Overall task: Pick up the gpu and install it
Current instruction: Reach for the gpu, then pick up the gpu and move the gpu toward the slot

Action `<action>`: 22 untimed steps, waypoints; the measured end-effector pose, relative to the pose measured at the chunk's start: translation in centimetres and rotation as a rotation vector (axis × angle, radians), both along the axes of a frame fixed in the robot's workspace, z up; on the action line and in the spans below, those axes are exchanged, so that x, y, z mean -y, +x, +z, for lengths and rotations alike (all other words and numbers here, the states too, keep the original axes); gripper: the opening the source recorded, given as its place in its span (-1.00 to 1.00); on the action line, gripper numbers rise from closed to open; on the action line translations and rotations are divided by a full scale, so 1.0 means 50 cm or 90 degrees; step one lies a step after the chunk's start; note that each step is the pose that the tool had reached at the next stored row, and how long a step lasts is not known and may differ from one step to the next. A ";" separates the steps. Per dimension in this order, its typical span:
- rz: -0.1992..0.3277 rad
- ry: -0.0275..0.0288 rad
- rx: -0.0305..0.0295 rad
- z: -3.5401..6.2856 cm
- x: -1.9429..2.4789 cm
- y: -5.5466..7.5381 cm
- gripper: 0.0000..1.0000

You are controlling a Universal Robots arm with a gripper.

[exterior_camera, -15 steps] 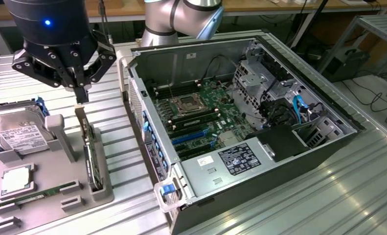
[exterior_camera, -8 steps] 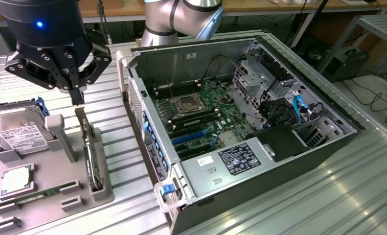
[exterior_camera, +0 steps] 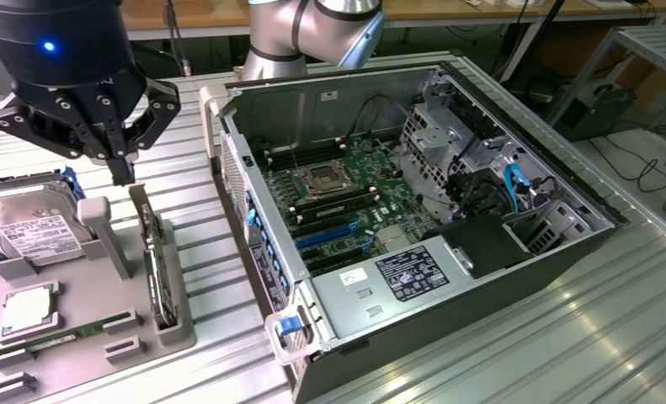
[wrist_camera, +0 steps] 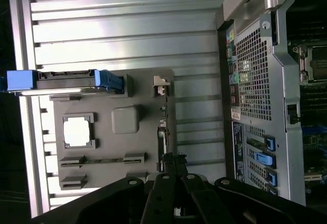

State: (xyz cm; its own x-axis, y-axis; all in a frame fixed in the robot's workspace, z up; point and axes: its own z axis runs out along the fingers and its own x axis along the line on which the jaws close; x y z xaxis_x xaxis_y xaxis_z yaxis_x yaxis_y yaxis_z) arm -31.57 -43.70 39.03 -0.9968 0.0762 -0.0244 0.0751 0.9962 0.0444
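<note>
We start at the gripper [exterior_camera: 120, 175]: fingers pressed together, nothing between them, pointing straight down and clear of everything. Below it is the thing that matters. The gpu [exterior_camera: 151, 248] stands on edge in a slot of the grey holder [exterior_camera: 97, 353], untouched and not yet lifted.

From the wrist view, the gripper [wrist_camera: 171, 158] sits on the same line as the card's thin upper edge. So the gpu [wrist_camera: 164, 127] runs lengthways away from the fingertips, with its silver bracket [wrist_camera: 161, 83] at the far end of that line. As we judge it, the fingers are lined up with the card but hang over one end rather than its middle. How high above it, we cannot tell.

Beside the card, on the exterior view's left, lie the hard drive [exterior_camera: 29, 231] and the memory stick [exterior_camera: 63, 335]. Further off, on the exterior view's right, the open computer case [exterior_camera: 310, 101] lies on its side with blue slots [exterior_camera: 327, 240] showing inside. The card's long axis runs roughly parallel to the case's nearer wall.
</note>
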 end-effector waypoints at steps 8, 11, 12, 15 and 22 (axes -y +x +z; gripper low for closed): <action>0.002 0.0000 0.0000 -0.001 0.0058 -0.017 -0.79; 0.003 0.0000 0.0000 -0.001 0.0058 -0.018 -0.79; 0.004 0.0000 0.0000 -0.001 0.0058 -0.018 -0.79; 0.005 0.0000 0.0000 -0.001 0.0058 -0.018 -0.79; 0.008 0.0000 0.0000 -0.001 0.0058 -0.019 -0.29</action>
